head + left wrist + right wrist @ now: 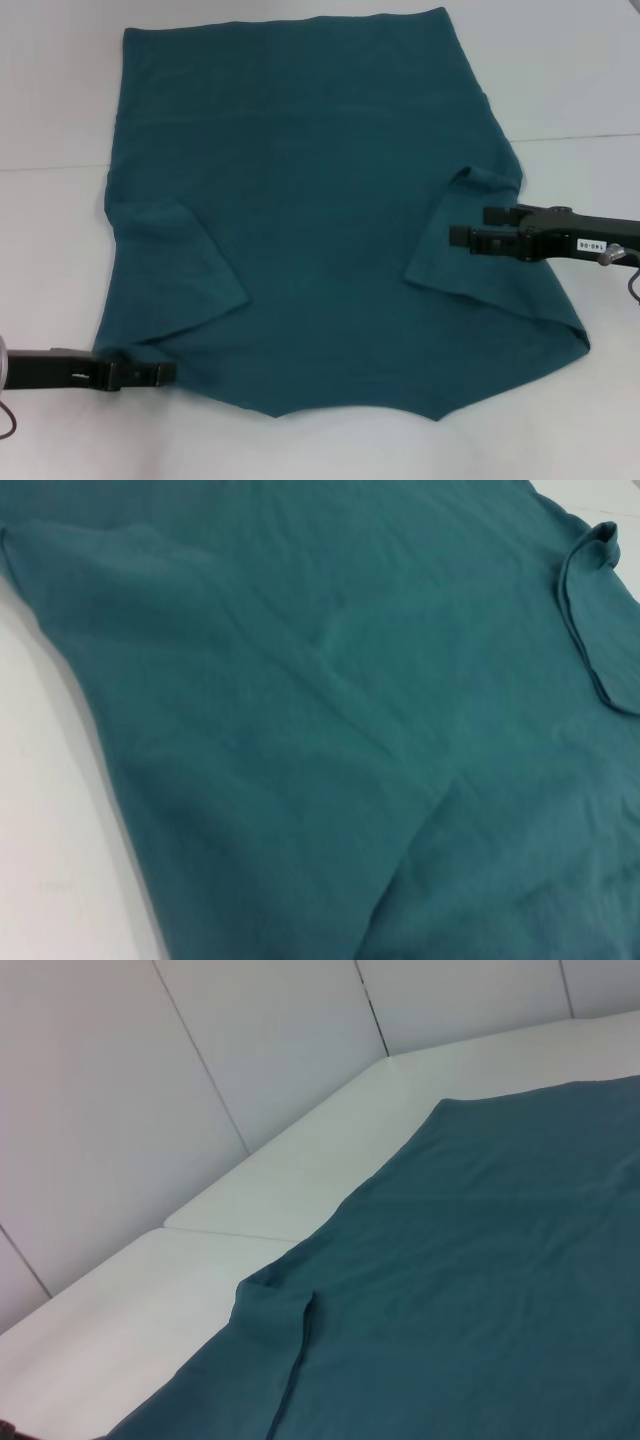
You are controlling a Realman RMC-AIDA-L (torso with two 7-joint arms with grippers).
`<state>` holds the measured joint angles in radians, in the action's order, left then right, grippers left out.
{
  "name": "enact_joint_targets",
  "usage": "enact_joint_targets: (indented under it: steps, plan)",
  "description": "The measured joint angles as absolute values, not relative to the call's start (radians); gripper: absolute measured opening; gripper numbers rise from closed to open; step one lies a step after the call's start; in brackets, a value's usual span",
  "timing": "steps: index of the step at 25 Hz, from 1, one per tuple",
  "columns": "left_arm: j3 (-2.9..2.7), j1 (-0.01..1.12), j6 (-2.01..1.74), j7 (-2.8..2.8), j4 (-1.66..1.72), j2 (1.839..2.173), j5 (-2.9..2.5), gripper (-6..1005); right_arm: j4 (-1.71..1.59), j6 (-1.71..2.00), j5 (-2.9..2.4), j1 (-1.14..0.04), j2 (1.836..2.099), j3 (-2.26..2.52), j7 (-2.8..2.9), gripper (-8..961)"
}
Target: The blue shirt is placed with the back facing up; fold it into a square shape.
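Both sleeves are lying folded inward on the blue shirt, squaring it.
The left gripper is touching the shirt's near-left corner, the right gripper is hovering over its right sleeve; whether the left one's fingers are gripping cannot be told.

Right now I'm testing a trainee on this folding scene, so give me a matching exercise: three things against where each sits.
Things:
1. left gripper
2. right gripper
3. blue shirt

Places:
A. spread flat on the white table
B. at the shirt's near left corner
C. over the shirt's folded-in right sleeve

Pairs: 1-B, 2-C, 3-A
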<state>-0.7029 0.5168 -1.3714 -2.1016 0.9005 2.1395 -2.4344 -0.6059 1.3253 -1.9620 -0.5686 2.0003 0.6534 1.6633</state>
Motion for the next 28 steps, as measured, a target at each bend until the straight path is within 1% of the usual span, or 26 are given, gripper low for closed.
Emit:
enact_joint_targets:
  steps: [9,14,23,28]
  plan:
    - [-0.7,0.511,-1.429,-2.107,0.901,2.14,-2.435,877,-0.606,1.325,-1.962,-0.568,2.0,0.647,1.661,931]
    - [-0.698,0.511,-1.445,-2.161,0.9,2.129,-2.438,878,-0.606,1.325,-1.962,-0.566,1.999,0.639,1.66,931]
    - [-0.698,0.523,-1.442,-2.254,0.902,2.126,-2.459,878,-0.606,1.325,-1.962,-0.567,1.996,0.632,1.657,930]
    - [-0.698,0.527,-1.433,-2.295,0.902,2.117,-2.464,878,-0.606,1.325,-1.962,-0.567,1.996,0.624,1.657,930]
